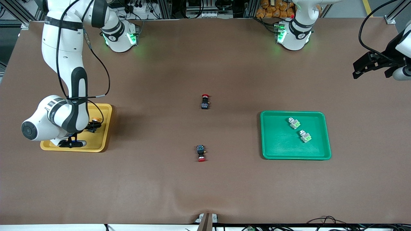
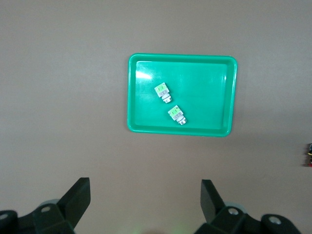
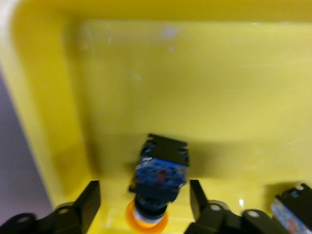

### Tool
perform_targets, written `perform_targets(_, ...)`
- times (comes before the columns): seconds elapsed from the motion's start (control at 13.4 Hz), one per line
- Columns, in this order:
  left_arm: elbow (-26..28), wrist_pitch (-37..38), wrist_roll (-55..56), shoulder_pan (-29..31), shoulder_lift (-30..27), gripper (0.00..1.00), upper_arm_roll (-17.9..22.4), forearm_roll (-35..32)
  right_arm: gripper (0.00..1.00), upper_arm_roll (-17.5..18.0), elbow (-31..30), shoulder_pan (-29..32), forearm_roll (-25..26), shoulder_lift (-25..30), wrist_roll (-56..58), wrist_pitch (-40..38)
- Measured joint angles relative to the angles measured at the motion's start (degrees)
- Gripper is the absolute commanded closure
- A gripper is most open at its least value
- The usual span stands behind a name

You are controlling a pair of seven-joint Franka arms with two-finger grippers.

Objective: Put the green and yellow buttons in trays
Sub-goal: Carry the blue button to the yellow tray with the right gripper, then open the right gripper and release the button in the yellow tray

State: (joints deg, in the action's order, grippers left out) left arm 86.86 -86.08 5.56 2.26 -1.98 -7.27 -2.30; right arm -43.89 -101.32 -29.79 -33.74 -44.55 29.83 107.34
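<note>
The yellow tray [image 1: 104, 112] lies at the right arm's end of the table. My right gripper [image 1: 75, 142] is low inside it and open. In the right wrist view its fingers [image 3: 145, 195] stand on either side of a black-bodied button with an orange-yellow cap [image 3: 161, 170] that lies on the tray floor [image 3: 219, 97], apart from both fingers. A second such button [image 3: 295, 207] lies beside it. One orange-yellow cap [image 1: 95, 121] shows by the wrist. The green tray [image 1: 276, 150] holds two green-faced switch blocks [image 1: 293, 123] [image 1: 305, 136]. My left gripper [image 1: 356, 72] waits open and empty, high over the left arm's end.
Two black-bodied buttons with red caps lie on the brown mat mid-table, one [image 1: 205, 102] farther from the front camera than the other [image 1: 201, 153]. The left wrist view shows the green tray [image 2: 209, 97] with both blocks [image 2: 163, 92] [image 2: 177, 115].
</note>
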Motion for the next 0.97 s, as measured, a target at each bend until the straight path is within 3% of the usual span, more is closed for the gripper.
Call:
perform_targets(0.3,0.0,0.0,0.0,0.0,0.0,0.00,0.0,0.0,0.00,-0.8,9.2,0.3,0.0,1.1,0.0,-8.6)
perform_targets(0.75,0.0,0.0,0.0,0.1,0.0,0.00,0.0,0.0,0.00,-0.9,24.2,0.7,1.3,1.8,-0.1,-9.0)
perform_targets(0.97,0.0,0.0,0.0,0.2,0.0,0.00,0.0,0.0,0.00,2.8,32.5,6.1,2.1,2.0,0.0,-9.4)
